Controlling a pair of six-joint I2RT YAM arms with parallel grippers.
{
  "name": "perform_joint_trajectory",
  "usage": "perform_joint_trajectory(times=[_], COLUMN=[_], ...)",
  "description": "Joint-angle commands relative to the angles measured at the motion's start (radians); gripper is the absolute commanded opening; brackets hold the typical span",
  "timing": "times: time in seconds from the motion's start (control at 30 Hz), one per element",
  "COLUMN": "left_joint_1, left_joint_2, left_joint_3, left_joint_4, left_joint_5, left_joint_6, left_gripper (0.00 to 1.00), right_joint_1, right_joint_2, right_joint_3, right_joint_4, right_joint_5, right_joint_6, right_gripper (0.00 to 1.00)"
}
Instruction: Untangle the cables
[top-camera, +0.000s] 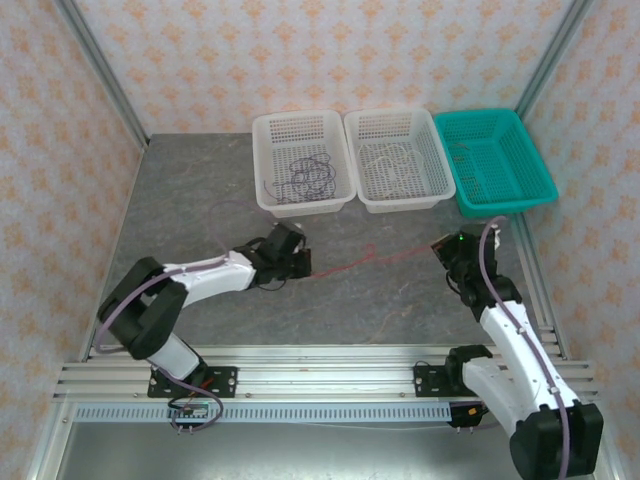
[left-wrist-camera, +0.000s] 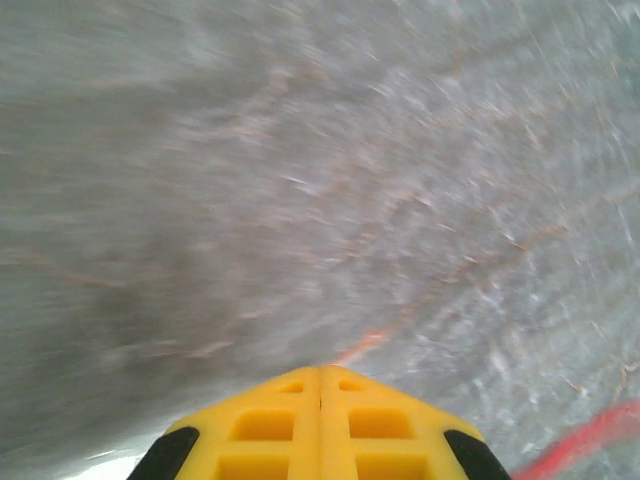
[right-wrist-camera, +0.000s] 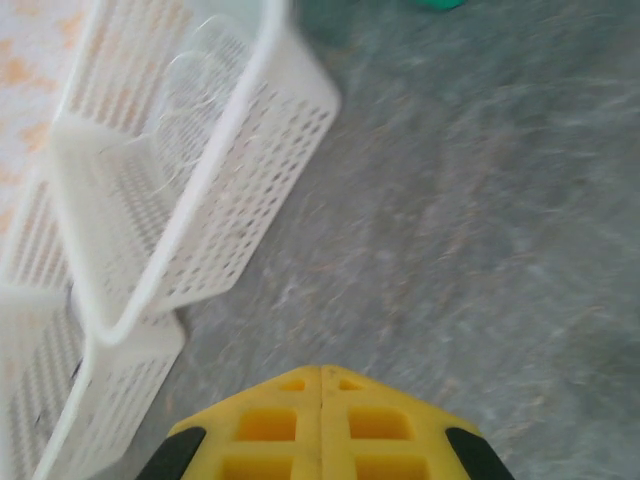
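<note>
Yellow fingers (right-wrist-camera: 300, 395) pressed together over grey table (right-wrist-camera: 480, 250), white baskets (right-wrist-camera: 240, 200) alongside

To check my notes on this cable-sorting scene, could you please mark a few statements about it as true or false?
1. The dark cable lies in the left white basket. True.
2. The red cable lies in that same basket. False: it stretches across the table between the two arms.
3. The left gripper and the right gripper are both shut. True.
4. Two baskets are teal. False: there is one teal basket, at the right end of the row.
</note>
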Motion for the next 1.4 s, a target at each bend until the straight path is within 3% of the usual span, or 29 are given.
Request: perform_joint_trajectory(times=[0.0,0.2,0.23,0.3,0.37,0.4,0.53,0.67,0.77,0.83,0.9,0.97,1.2,1.37], left_joint_1=[0.090,0.166,0.170,0.169,0.167,0.166,0.162,0.155,0.131,0.117,0.102,0.094,0.085,0.084], left_joint_2=[-0.100,-0.206,-0.213,-0.216,-0.197,-0.185,-0.164,-0.171,-0.172,-0.169,-0.162,-0.157,-0.170,-0.201], left_joint_3=[-0.057,-0.098,-0.107,-0.129,-0.141,-0.142,-0.123,-0.120,-0.112,-0.114,-0.112,-0.111,-0.119,-0.140], left_joint_4=[-0.111,-0.162,-0.144,-0.080,-0.015,0.008,0.013,0.023,0.014,0.025,0.031,0.033,0.049,0.064], left_joint_5=[-0.063,-0.073,-0.061,0.000,0.077,0.105,0.155,0.188,0.182,0.176,0.162,0.155,0.148,0.138], left_joint_6=[0.045,0.080,0.082,0.083,0.095,0.101,0.167,0.207,0.228,0.224,0.220,0.217,0.220,0.214], left_gripper=[0.00,0.00,0.00,0.00,0.00,0.00,0.00,0.00,0.00,0.00,0.00,0.00,0.00,0.00], right_joint_1=[-0.066,-0.111,-0.110,-0.087,-0.003,0.063,0.323,0.536,0.647,0.651,0.651,0.652,0.651,0.643], right_joint_2=[-0.027,-0.021,-0.013,0.032,0.100,0.131,0.213,0.346,0.538,0.656,0.761,0.845,0.976,1.021], right_joint_3=[0.004,0.017,0.011,0.002,0.026,0.043,0.070,0.048,0.152,0.172,0.124,0.130,0.248,0.248], right_joint_4=[-0.044,-0.040,-0.002,0.137,0.186,0.188,0.224,0.423,0.389,0.444,0.659,0.769,0.722,0.701], right_joint_5=[0.054,0.076,0.039,-0.157,-0.289,-0.308,-0.258,-0.203,-0.147,-0.142,-0.153,-0.161,-0.117,-0.071], right_joint_6=[0.038,0.031,0.004,-0.100,-0.209,-0.263,-0.411,-0.302,-0.223,-0.053,0.153,0.223,0.191,0.249], right_gripper=[0.00,0.00,0.00,0.00,0.03,0.10,0.32,0.47,0.55,0.60,0.63,0.65,0.56,0.33])
